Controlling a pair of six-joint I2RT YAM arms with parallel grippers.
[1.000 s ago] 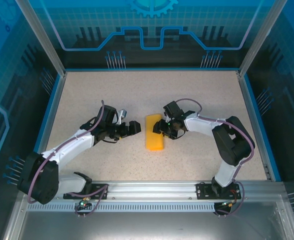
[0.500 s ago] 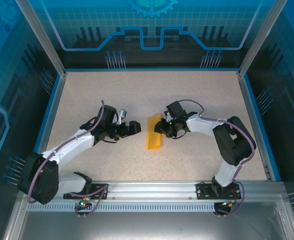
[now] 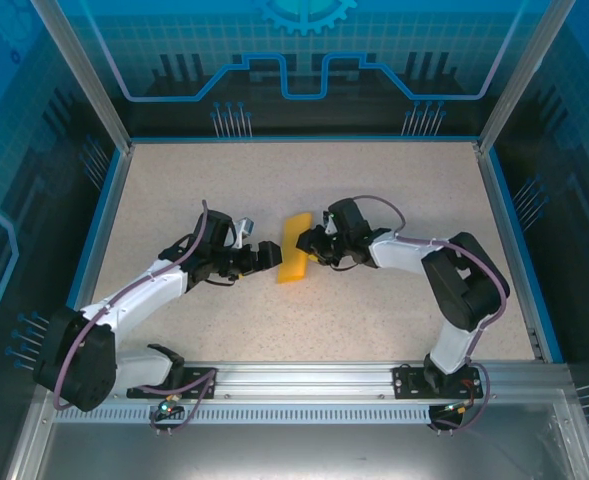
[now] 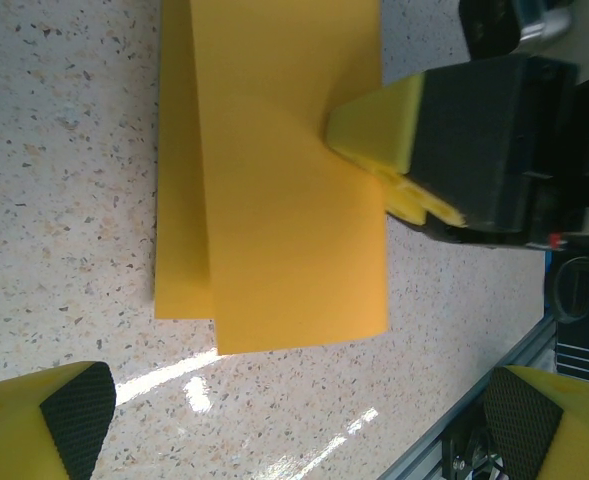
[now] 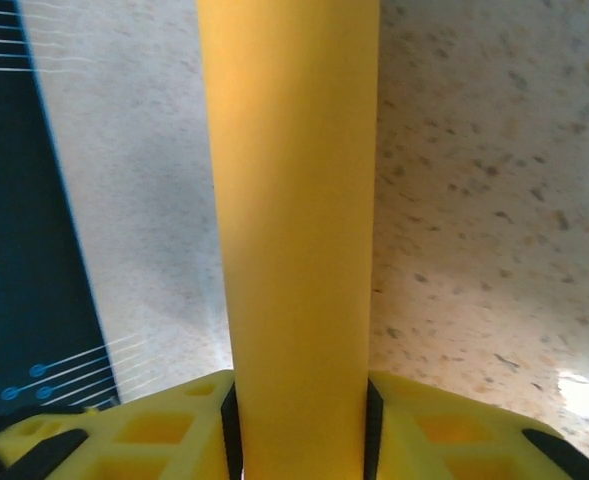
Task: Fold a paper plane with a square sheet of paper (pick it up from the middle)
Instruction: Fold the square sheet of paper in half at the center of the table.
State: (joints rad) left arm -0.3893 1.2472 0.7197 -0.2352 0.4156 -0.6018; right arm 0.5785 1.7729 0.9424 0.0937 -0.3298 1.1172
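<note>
Two layers show on folded paper (image 3: 295, 248), lying aslant near table (image 3: 394, 180) centre; in left wrist view upper layer sits offset from lower. Right gripper (image 3: 314, 246) clamped on paper's right edge, sheet running between its fingers (image 5: 444, 430). Left gripper (image 3: 267, 255) just left of paper, jaws spread wide, holding nothing.
</note>
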